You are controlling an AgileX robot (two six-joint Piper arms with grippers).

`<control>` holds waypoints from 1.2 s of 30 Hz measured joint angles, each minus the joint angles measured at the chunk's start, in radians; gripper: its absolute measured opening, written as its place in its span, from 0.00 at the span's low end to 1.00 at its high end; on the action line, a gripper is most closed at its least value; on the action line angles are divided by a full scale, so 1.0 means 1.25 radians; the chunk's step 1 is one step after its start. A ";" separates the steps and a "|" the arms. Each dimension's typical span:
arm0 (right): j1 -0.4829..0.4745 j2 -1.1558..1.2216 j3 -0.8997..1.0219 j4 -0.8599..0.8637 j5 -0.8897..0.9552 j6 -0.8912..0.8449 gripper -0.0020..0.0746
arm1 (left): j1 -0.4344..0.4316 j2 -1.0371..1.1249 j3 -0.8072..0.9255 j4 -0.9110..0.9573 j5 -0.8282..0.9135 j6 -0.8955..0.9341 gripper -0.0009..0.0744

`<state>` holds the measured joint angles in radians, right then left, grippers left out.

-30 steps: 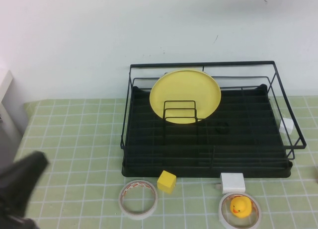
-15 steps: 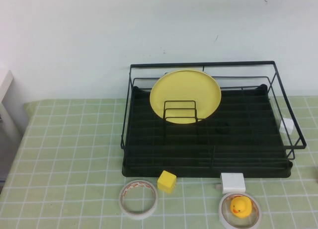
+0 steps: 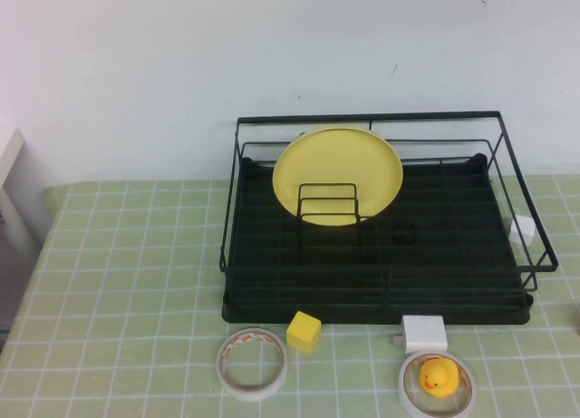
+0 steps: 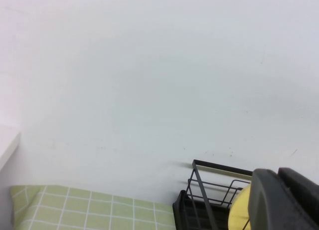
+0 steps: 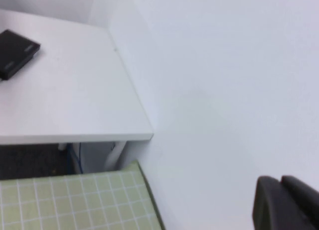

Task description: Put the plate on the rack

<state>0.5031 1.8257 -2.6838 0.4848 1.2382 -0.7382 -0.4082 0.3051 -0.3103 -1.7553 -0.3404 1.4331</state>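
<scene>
The pale-yellow plate (image 3: pixel 337 171) stands upright on edge inside the black wire rack (image 3: pixel 367 118), leaning in the small upright wire loops at the rack's back left. No gripper shows in the high view. In the left wrist view my left gripper (image 4: pixel 280 200) has its two dark fingers pressed together and holds nothing; it is well clear of the rack (image 4: pixel 199 190), and an edge of the plate (image 4: pixel 239 210) shows behind it. My right gripper (image 5: pixel 281 202) is shut and empty, facing the white wall away from the rack.
In front of the rack lie a small yellow cube (image 3: pixel 304 331), a white tape ring (image 3: pixel 252 364), a white box (image 3: pixel 424 332) and a second tape ring with a rubber duck (image 3: pixel 439 377) in it. A white side table (image 5: pixel 60 90) stands beyond the mat.
The dark left arm that showed at the lower left of the high view one second ago has gone out of that view. The plate and rack have not moved.
</scene>
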 joint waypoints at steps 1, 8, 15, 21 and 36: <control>0.000 -0.011 0.000 0.000 0.000 0.003 0.04 | 0.000 0.000 0.000 0.000 0.000 0.000 0.01; 0.000 -0.120 0.160 0.003 0.000 0.005 0.04 | 0.000 0.000 0.000 0.000 0.000 0.000 0.01; 0.000 -0.284 0.487 -0.014 0.000 -0.014 0.04 | 0.000 0.000 0.000 0.000 0.000 0.000 0.01; 0.000 -0.517 0.798 -0.088 0.000 0.082 0.04 | 0.000 0.000 0.000 0.000 0.000 0.000 0.01; 0.000 -1.108 1.649 -0.245 -0.562 0.272 0.04 | 0.000 0.000 0.000 0.000 0.000 0.000 0.01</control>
<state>0.5031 0.4408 -0.6220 0.1789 0.5353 -0.3980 -0.4082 0.3051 -0.3103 -1.7553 -0.3404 1.4331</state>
